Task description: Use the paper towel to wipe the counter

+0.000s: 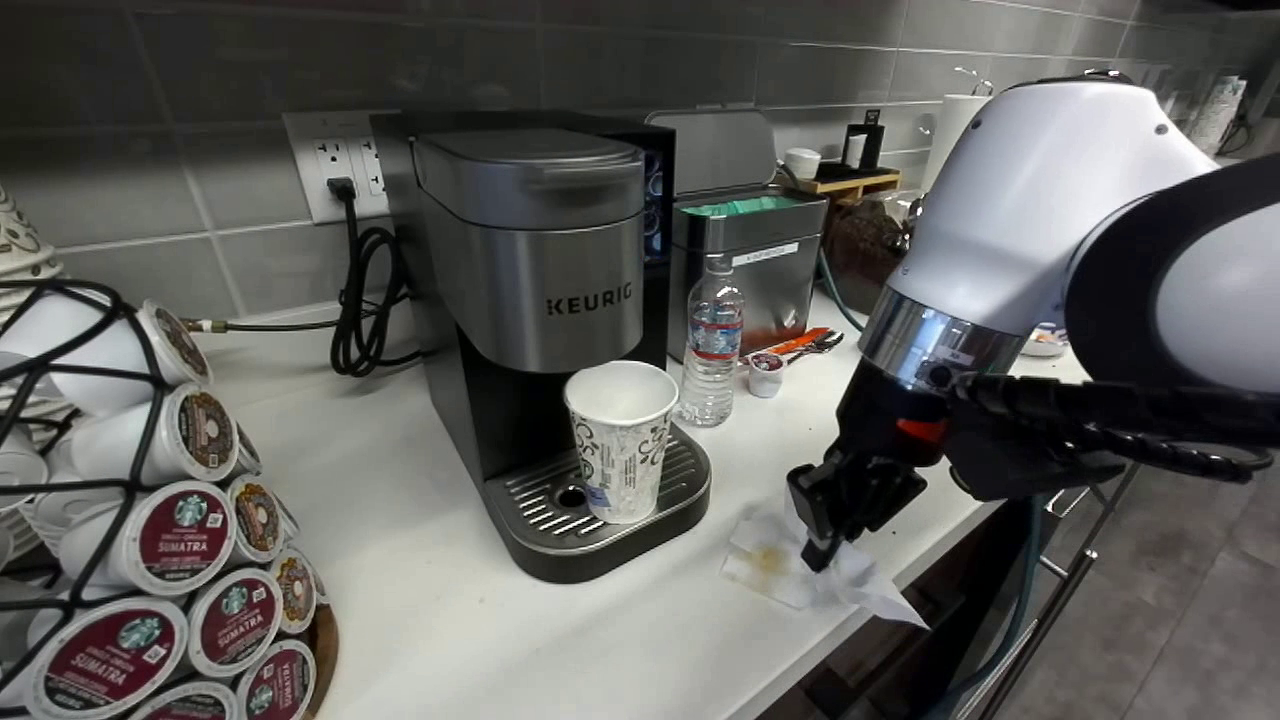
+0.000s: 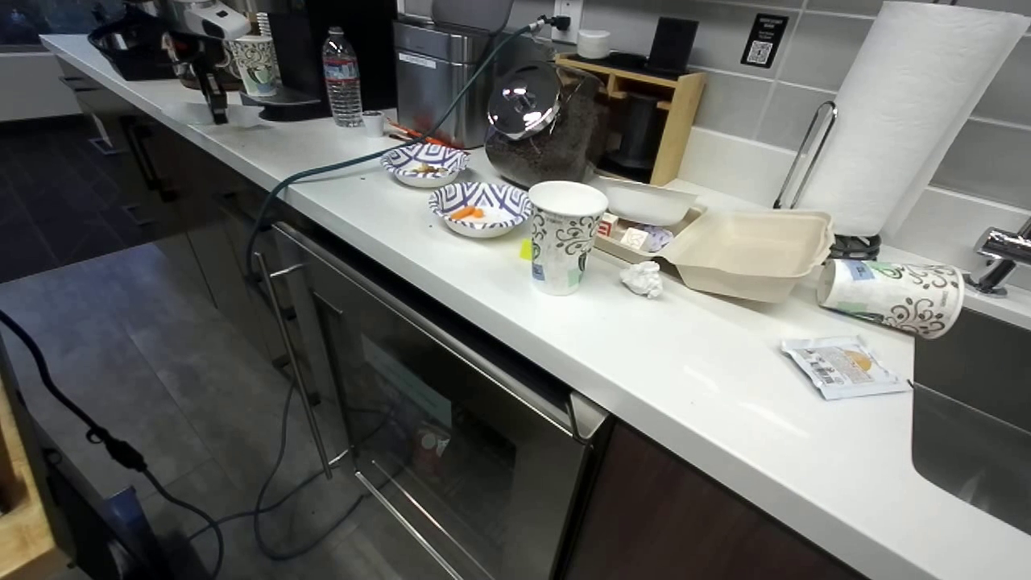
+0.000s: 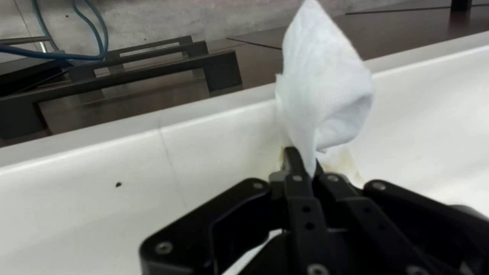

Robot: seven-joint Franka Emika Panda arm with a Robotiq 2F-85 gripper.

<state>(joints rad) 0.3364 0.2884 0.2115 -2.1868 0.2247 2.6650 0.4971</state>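
While a coffee maker (image 1: 590,265) stands nearby, the gripper (image 3: 307,168) pinches the paper towel (image 3: 324,84) at the edge of the counter (image 1: 400,500)

Where the coffee maker's drip tray (image 1: 600,555) juts forward, a printed paper cup (image 1: 622,450) stands upright on it, and the gripper is near tray and cup but apart from both. A water bottle (image 1: 714,375) stands just beside the coffee maker, in front of a metal bin (image 1: 780,290), while coffee pods (image 1: 185,535) are heaped on the coffee maker's other side.

The gripper's fingers (image 3: 294,158) lie together with hardly a gap, a fold of the towel nipped at the tips. The towel's loose end reaches past the front edge; beside the fingers shows a yellow-brown stain (image 1: 768,560), though whether on towel or counter I cannot tell.

The wrist view shows the fold between the fingertips; it also takes in a dark speck (image 3: 118,185) on the counter and drawer handles (image 3: 221,72) below. In an exterior view the counter runs on to a sink (image 2: 966,346), past two patterned bowls (image 2: 506,201), an upright cup (image 2: 564,250), a spread takeout box (image 2: 729,283), a wad of white paper (image 2: 642,279), a packet (image 2: 842,366) and a cup on its side (image 2: 894,296). There a green cable (image 2: 330,167) crosses the counter and hangs over its front edge, and the gripper is small, the towel too faint to make out.
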